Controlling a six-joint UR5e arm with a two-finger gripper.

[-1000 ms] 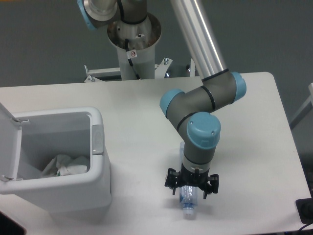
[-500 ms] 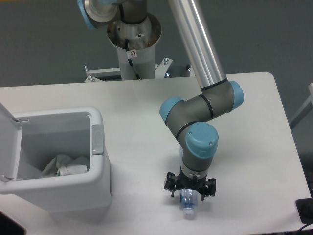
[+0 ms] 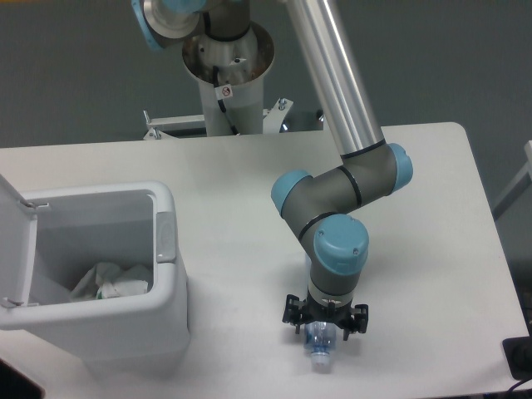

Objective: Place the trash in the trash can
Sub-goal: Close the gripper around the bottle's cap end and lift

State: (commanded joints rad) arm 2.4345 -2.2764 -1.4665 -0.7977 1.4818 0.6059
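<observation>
Lying on the white surface (image 3: 416, 166) near its front edge, the bottle (image 3: 320, 342) is being straddled by the gripper (image 3: 323, 326), with its cap end pointing toward the camera. The jaws are sitting on either side of the bottle, but they are still open and not clenched on it. The paper wad (image 3: 112, 280) is already resting inside the bin (image 3: 158, 332), whose lid is standing open at the left, well apart from the bottle. For a secure pickup, the crinkled plastic is probably best squeezed gently across its middle before being lifted.
</observation>
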